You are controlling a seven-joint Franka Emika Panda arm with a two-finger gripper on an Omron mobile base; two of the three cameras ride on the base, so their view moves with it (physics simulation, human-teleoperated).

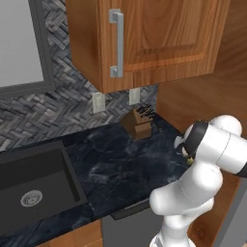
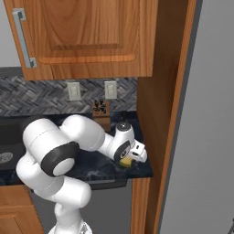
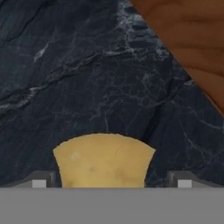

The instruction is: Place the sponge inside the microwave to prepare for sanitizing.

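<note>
The bench (image 1: 125,164) is a slab of black stone veined with thin white lines, glossy and flat, running to a tall wooden side panel (image 2: 160,114) at its far right end. A black sink (image 1: 34,185) with a round steel drain is sunk into it on the left. Behind runs a grey herringbone tile wall (image 1: 62,108) with two pale outlets, and above hangs a warm wood cabinet (image 1: 144,38) with a grey bar handle. A wooden knife block (image 1: 139,121) stands at the back of the bench, near the corner.

The sponge (image 3: 103,161), yellow, soft-edged and matte, lies flat on the stone near the bench's right end, close by the wooden panel. The hand (image 3: 111,183) hovers right over it with its fingers (image 3: 39,180) spread wide apart, one either side of the sponge, not clamped on it.
</note>
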